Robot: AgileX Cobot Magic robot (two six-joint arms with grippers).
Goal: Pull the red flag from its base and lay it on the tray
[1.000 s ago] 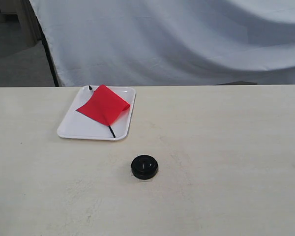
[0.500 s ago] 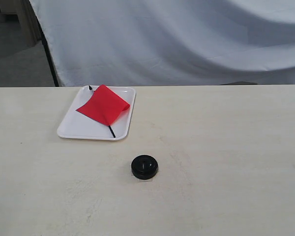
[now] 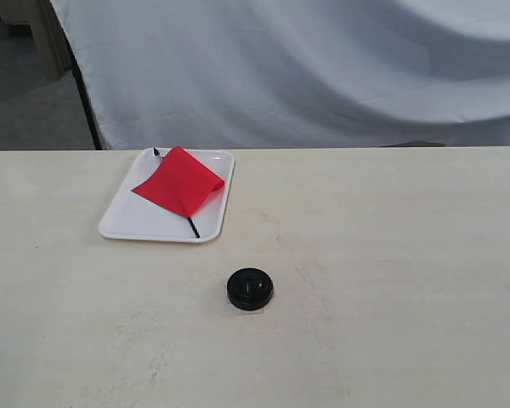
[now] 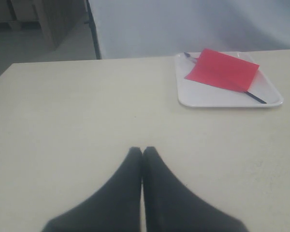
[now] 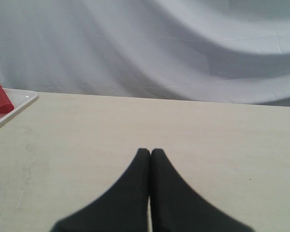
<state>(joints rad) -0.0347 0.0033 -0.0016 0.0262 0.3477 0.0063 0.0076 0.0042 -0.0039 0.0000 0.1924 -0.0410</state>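
Two pincers up close, one in each wrist view. Left pincer (image 4: 142,151): clenched, black fingers pressed tip to tip, gripping nothing, hovering low over the pale tabletop (image 3: 391,255). Right pincer (image 5: 150,152): same story, clamped tight and empty, pointing across the bare surface toward the white backdrop cloth (image 3: 323,68).

Over to the red flag (image 3: 180,180): off its stand and lying flat on the tray (image 3: 123,223). Red cloth spread across the middle, one edge folded over. Thin black stick running diagonally underneath, pointed tip up by the far rim, other end poking out toward the near rim. Parked on the left of the exterior view, close to the tabletop's back edge. Well ahead of the left pincer in its wrist view, and just clipping the edge of the right wrist view with a corner of white rim and a scrap of red.

Down to the base (image 3: 250,288): small round black puck, sitting upright near the middle of the tabletop, well apart from the tray and nearer the camera.
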